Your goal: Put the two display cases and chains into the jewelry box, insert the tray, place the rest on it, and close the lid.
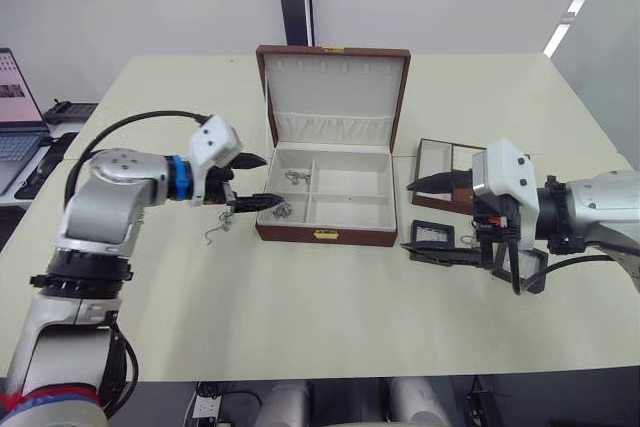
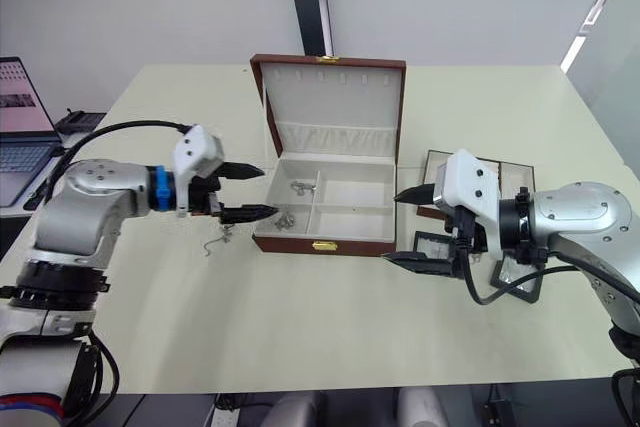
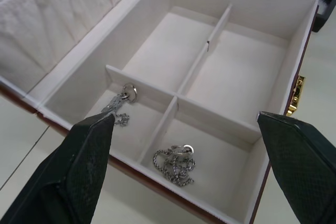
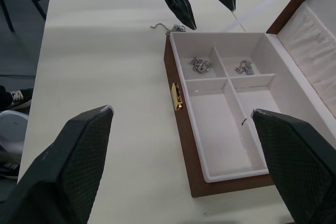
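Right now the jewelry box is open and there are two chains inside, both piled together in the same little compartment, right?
Not quite. The jewelry box is open and two chains are inside, but they lie in separate small compartments: one chain in one, the other chain in the next, with a divider between them. The left wrist view shows it.

1. Your jewelry box (image 1: pixel 326 234) wears a smooth red-brown wood-look shell with a shiny gold metal clasp (image 1: pixel 326 235)
2. Its lining looks matt cream cloth – gathered on the lid (image 1: pixel 333 97)
3. The chains (image 3: pixel 175 164) are bright silver metal
4. Your fingertips (image 3: pixel 79 166) – black, finely textured, matt
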